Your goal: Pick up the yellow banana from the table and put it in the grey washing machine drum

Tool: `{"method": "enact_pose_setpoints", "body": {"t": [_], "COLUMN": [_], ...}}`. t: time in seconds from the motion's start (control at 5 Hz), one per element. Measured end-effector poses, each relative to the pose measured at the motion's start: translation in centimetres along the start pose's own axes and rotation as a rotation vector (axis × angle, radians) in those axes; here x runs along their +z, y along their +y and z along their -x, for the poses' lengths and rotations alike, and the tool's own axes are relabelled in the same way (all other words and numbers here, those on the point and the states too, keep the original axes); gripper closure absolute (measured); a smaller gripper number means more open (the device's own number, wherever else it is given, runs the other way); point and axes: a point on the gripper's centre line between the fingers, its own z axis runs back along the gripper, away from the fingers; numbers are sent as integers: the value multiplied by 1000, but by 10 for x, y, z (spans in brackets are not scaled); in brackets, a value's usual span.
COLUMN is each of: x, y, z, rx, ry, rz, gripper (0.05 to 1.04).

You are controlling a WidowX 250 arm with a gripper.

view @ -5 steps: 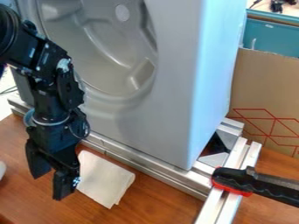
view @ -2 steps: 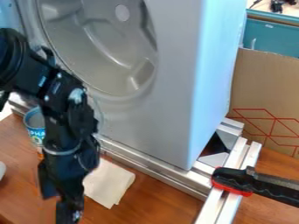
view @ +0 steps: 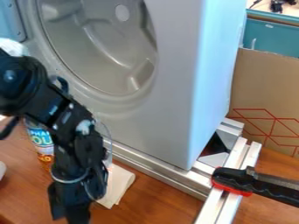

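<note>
At the left, an upright can with a blue, white and orange label [view: 42, 142] is seen on the brown wood-grained table [view: 161, 205], partly hidden by the black arm. To its right, the black two-finger gripper [view: 67, 214] is pointed down at the bottom edge; how far it is opened cannot be told. Just beside it, a folded cream cloth [view: 121, 180] is laid flat near the silver metal rail [view: 153, 167], its left part covered by the arm; contact cannot be confirmed. Step in hand judged to be positioning near the cloth. For good control, a free edge or fold should be approached from above, with light contact, since thin fabric may be slid or bunched if pressed hard. Clearance should be kept from the can, the rail and the large grey moulded basin [view: 169, 113] stood on its side behind. Farther right, a black-and-red clamp [view: 231, 177] is set across the rails.
</note>
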Motion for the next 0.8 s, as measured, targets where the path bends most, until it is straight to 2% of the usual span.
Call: {"method": "enact_pose_setpoints", "body": {"t": [0.2, 0.4, 0.6, 0.8], "x": [-21, -25, -26, -25], "y": [1, 5, 0, -10], "z": [-17, -36, -37, -22], "rx": [-44, -66, -74, -70], "ry": [21, 24, -15, -34], "rz": [18, -2, 47, 76], "gripper": [81, 116, 381, 557]}}
